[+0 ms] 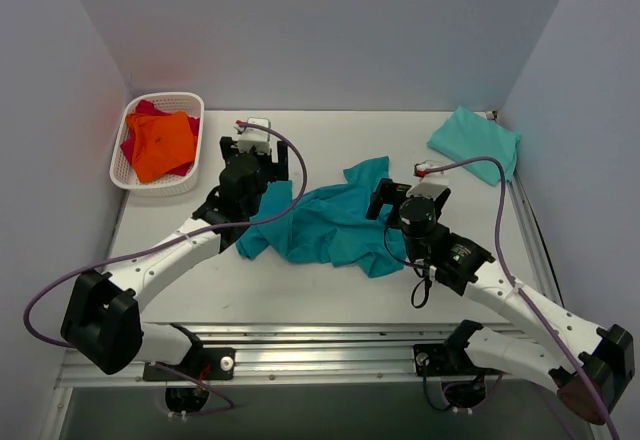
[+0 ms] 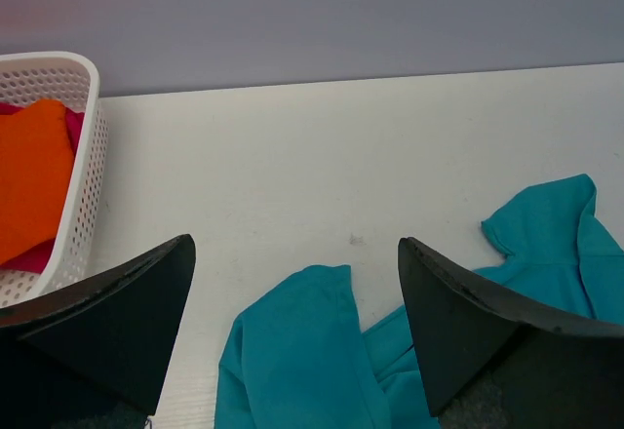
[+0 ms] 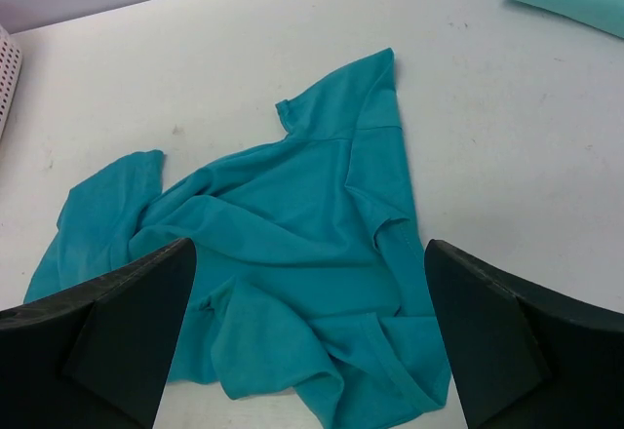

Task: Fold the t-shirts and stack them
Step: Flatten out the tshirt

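The left hand (image 2: 294, 244) is spread wide with nothing between its black fingers (image 2: 117, 312). In its wrist view only bare bench (image 1: 330, 140) and the edge of a sleeve show in the gap. The right hand (image 3: 309, 245) is likewise wide open and empty, with its fingers apart above the cloth. The deep teal t-shirt (image 1: 325, 225) lies crumpled and unfolded on the bench between the two hands. It spreads under and ahead of the right hand, with one sleeve pointing away from it. A rumpled sleeve also reaches just in front of the left hand, toward that hand's right. Neither hand touches the cloth. The paler mint-green t-shirt (image 1: 475, 140) lies folded flat ahead and to the right of the right hand, well apart from it near the far corner of the bench. To the left of the left hand and a little ahead stands the white plastic lattice basket (image 1: 155, 188). It holds the orange t-shirt (image 1: 163, 145) on top, with the magenta-red t-shirt (image 1: 129, 147) showing at the edges beneath it.
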Controlling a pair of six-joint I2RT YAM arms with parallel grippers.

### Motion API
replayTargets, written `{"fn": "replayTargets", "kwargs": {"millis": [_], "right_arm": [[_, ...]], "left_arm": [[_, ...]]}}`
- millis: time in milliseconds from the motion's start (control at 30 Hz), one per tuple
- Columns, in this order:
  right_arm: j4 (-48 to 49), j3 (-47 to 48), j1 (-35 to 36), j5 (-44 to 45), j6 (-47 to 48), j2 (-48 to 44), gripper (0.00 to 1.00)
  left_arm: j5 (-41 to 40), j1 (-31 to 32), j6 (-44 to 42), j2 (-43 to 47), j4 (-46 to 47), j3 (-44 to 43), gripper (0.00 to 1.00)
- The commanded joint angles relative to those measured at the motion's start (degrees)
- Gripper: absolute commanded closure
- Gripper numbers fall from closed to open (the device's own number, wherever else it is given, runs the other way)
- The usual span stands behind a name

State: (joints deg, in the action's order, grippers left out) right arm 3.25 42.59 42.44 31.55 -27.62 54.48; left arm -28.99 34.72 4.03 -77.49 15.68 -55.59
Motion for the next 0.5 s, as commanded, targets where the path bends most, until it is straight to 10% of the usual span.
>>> {"fn": "replayTargets", "kwargs": {"millis": [0, 467], "right_arm": [[2.6, -0.2, 0.4, 0.3, 0.5, 0.8, 0.0], [2.9, -1.0, 0.5, -0.6, 1.2, 0.0, 0.0]], "left_arm": [[-1.7, -0.4, 0.3, -1.1, 1.6, -3.5, 0.06], [-1.7, -3.3, 2.9, -7.2, -5.1, -8.6, 0.06]]}}
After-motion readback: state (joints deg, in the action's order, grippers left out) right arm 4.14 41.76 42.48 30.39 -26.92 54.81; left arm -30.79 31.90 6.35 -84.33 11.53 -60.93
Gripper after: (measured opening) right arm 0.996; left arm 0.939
